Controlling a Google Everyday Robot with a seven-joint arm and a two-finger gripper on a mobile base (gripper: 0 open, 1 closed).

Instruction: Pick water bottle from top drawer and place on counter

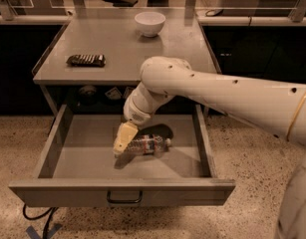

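One cam only: gripper (121, 144) is down inside the open top drawer (68, 193), tip right at the water bottle (148, 145). Bottle lies on its side on the drawer floor, cap end pointing away from the tool. Can't tell how wide the gripper is, or whether it has hold of anything. Bottle looks light and thin-walled, prob. squashy and apt to roll. Ribbed mid-body by the label seems the best hold. Counter (122, 49) sits above and beyond the gripper, w/ a white bowl (149, 23) and dark ridged bar (86, 59) on it.

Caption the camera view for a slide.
Claw inside the open top drawer, at one end of the lying water bottle.
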